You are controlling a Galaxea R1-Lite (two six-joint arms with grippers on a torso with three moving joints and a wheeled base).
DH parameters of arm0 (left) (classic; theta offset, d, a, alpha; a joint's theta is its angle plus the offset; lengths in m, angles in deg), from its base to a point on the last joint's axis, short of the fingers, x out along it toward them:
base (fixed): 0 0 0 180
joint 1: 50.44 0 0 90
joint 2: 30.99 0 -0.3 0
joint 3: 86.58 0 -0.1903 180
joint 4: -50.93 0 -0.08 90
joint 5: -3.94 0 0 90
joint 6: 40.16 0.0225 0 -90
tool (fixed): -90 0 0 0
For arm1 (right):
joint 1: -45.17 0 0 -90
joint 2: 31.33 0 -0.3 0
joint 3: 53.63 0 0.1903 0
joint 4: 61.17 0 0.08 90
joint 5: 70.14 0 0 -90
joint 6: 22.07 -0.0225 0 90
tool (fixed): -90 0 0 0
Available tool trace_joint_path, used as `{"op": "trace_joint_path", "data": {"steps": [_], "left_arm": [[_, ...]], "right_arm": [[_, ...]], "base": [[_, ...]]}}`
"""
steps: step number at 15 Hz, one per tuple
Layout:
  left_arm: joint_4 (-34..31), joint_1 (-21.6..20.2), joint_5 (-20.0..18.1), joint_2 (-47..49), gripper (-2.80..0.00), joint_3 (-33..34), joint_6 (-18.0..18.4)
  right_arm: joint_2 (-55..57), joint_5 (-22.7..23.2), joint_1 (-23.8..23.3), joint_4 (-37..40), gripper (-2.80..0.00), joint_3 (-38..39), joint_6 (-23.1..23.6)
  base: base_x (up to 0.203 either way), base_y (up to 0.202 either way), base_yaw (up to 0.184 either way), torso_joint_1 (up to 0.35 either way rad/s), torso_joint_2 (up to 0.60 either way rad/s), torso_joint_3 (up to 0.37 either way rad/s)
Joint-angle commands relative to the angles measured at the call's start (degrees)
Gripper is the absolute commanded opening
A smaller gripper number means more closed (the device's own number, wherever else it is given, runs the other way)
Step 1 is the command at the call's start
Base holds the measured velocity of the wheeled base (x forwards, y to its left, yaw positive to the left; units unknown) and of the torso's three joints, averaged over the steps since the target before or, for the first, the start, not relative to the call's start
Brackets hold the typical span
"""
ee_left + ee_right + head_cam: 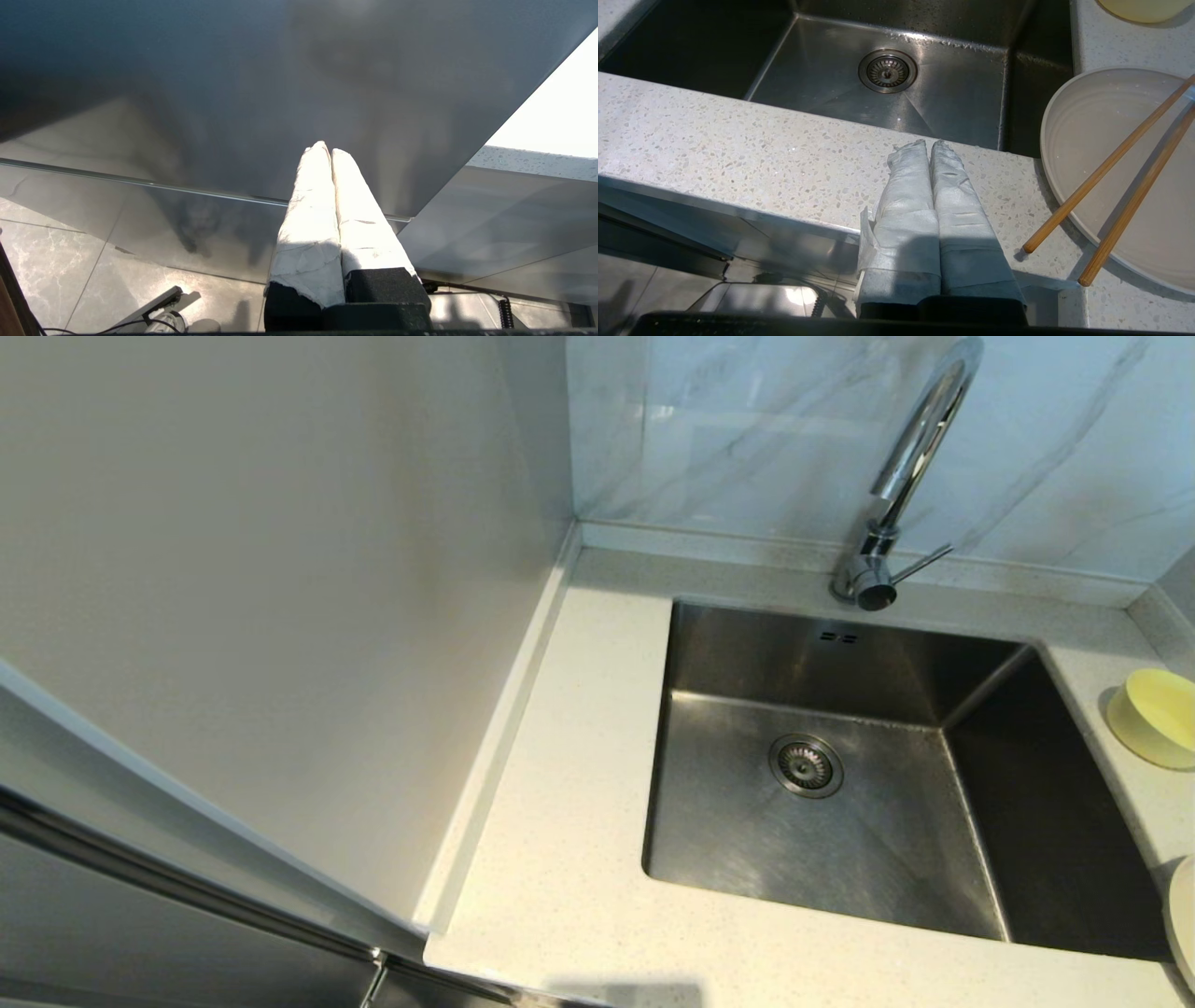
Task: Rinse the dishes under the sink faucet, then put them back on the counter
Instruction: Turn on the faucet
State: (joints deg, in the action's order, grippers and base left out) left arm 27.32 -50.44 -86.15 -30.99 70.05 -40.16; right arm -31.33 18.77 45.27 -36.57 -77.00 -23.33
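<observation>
The counter (738, 154) rings an empty sink (896, 93). We see the plate (1125, 186) at mid-right of the right wrist frame, chopsticks (1106, 168) slanting across it, nearest our right gripper (930, 147), fingers clenched empty. The left gripper (325, 149), likewise clenched, seems parked above counter level.

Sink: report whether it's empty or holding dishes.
Empty. The sink basin shows only its drain strainer; the bowl, plate and chopsticks sit on the counter.
</observation>
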Motion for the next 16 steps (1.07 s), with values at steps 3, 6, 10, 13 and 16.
{"op": "trace_joint_path", "data": {"steps": [3,6,10,13,16], "left_arm": [[0.0,0.0,0.0,0.0,-2.8,0.0,0.0],[0.0,0.0,0.0,0.0,-2.8,0.0,0.0],[0.0,0.0,0.0,0.0,-2.8,0.0,0.0],[0.0,0.0,0.0,0.0,-2.8,0.0,0.0],[0.0,0.0,0.0,0.0,-2.8,0.0,0.0]], "right_arm": [[0.1,0.1,0.1,0.0,-2.8,0.5,0.1],[0.1,-0.3,0.0,0.0,-2.8,0.5,0.0],[0.1,-0.7,0.0,1.6,-2.8,-1.0,-0.3],[3.5,-1.3,0.0,7.9,-2.8,-12.1,-1.5],[21.4,-2.3,-0.7,6.2,-2.8,-23.3,-8.7]], "base": [[0.0,0.0,0.0,0.0,0.0,0.0],[0.0,0.0,0.0,0.0,0.0,0.0],[0.0,0.0,0.0,0.0,0.0,0.0],[0.0,0.0,0.0,0.0,0.0,0.0],[0.0,0.0,0.0,0.0,0.0,0.0]]}}
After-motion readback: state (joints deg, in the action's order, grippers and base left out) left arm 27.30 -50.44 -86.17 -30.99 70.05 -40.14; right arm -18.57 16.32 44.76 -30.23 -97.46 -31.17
